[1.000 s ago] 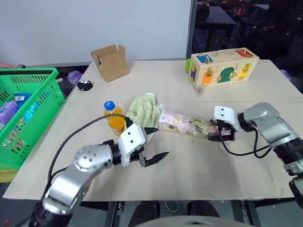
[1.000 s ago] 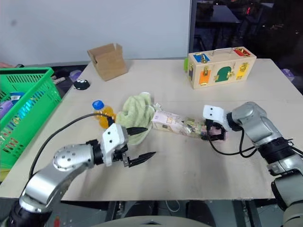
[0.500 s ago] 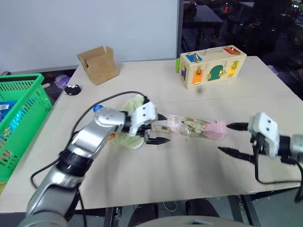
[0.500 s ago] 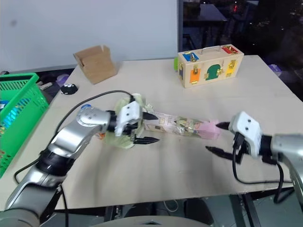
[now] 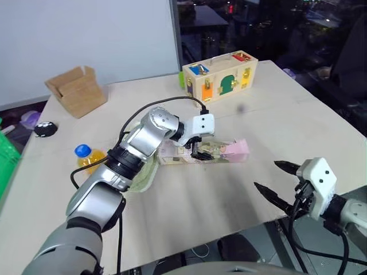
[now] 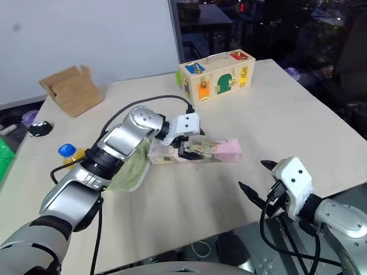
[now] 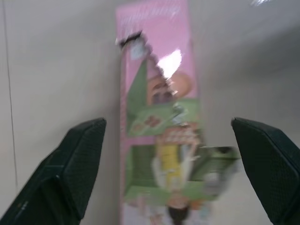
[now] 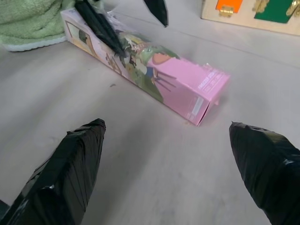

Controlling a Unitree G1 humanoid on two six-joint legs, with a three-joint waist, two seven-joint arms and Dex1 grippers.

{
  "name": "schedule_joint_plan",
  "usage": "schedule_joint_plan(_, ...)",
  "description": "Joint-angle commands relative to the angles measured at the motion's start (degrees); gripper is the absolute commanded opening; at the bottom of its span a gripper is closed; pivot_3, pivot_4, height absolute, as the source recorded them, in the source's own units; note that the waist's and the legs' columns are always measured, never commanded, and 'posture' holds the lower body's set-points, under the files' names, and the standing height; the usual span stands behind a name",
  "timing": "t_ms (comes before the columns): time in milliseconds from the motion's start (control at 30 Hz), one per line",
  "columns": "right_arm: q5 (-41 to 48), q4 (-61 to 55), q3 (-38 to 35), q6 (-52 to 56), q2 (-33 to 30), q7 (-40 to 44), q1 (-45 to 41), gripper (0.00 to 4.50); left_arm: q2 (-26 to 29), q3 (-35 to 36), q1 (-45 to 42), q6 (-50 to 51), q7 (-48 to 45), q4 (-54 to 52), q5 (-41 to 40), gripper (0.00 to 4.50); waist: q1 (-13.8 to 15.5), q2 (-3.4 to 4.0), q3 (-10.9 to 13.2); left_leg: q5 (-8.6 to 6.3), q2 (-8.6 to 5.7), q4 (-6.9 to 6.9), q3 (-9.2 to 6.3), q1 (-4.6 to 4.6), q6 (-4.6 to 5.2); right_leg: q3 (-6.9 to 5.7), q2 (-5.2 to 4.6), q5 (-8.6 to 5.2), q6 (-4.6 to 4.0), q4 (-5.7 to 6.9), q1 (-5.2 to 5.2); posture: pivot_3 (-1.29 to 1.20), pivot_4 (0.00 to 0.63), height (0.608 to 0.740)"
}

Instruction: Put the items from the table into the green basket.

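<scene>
You have three items on the table (image 5: 321, 132): one long pink-and-white printed carton (image 5: 213, 152), one small orange drink bottle (image 5: 90, 160) with a blue cap, and one pale green towel (image 5: 142, 175). The carton lies flat near the middle of the tabletop, the towel just beside its left end, partly under your left arm, and the bottle stands to the left of the towel.

Also on the table: one open brown cardboard box (image 5: 77, 90) at the far left, one wooden latch box (image 5: 220, 76) with coloured doors at the far side, and one small black round object (image 5: 45, 129) near the left edge.

Your left gripper (image 5: 198, 150) sits over the carton's middle with its two fingers spread apart, one on each side of it. Your right gripper (image 5: 276, 179) hangs at the near right edge, fingers wide apart and empty, well apart from the carton.

The left wrist view gives you the carton's printed face between the fingers. The right wrist view adds the carton's pink end, the towel behind it and the left gripper's fingertips at the carton.
</scene>
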Motion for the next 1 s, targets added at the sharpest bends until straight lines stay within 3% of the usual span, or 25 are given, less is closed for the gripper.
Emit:
schedule_joint_plan(33,0.26,-2.24,0.47,-1.9,-0.16,-1.38,0.06,4.5,-0.76,-2.64,-3.51,0.25,-1.66,4.19,4.24,4.45,-0.4,0.0,0.0,0.0,0.0,0.0,0.01,0.01,0.01,0.01,-0.01,-0.01,0.01,0.0,0.0,-0.42,0.0,0.74)
schedule_joint_plan(467,0.04,-1.48,3.67,-3.84,-1.08,-4.55,0.41,4.5,-9.62,-5.54,-8.41,0.24,-5.33,25.96,10.93,4.45,-2.45,-0.04,0.01,-0.05,-0.05,-0.02,-0.07,-0.01,0.08,-0.04,-0.06,-0.07,0.12,0.01,0.01,-0.43,0.0,0.74)
schedule_joint_plan(633,0.2,-1.41,4.05,-4.25,-1.11,-5.25,0.51,4.5,-9.38,-4.35,-8.31,-0.27,-7.11,25.71,11.32,2.46,-2.89,-0.07,-0.09,-0.05,-0.02,-0.02,-0.13,0.0,0.08,-0.08,-0.11,-0.07,0.13,0.01,0.05,-0.43,0.0,0.74)
schedule_joint_plan(667,0.21,-1.32,4.01,-4.39,-1.11,-5.3,0.58,4.5,-9.22,-3.88,-8.17,-0.1,-7.45,25.22,11.19,1.83,-2.9,-0.08,-0.09,-0.05,-0.03,-0.02,-0.13,0.01,0.08,-0.09,-0.16,-0.08,0.16,0.02,0.08,-0.42,0.0,0.74)
schedule_joint_plan(767,0.22,-0.87,3.96,-4.9,-1.04,-5.5,0.48,4.5,-8.56,-1.38,-7.9,1.25,-8.46,22.32,9.72,0.9,-2.9,-0.08,-0.09,-0.05,-0.05,-0.01,-0.15,-0.01,0.08,-0.09,-0.22,-0.07,0.2,0.02,0.08,-0.42,0.0,0.74)
schedule_joint_plan(1000,-0.37,2.25,5.49,-7.18,0.2,-7.43,-5.01,4.5,-5.91,10.09,-10.77,14.4,-10.04,12.05,1.16,0.9,-2.92,-0.15,-0.03,-0.07,-0.1,-0.01,-0.38,-0.06,0.11,-0.07,-0.31,-0.08,0.29,0.04,0.03,-0.38,0.0,0.74)
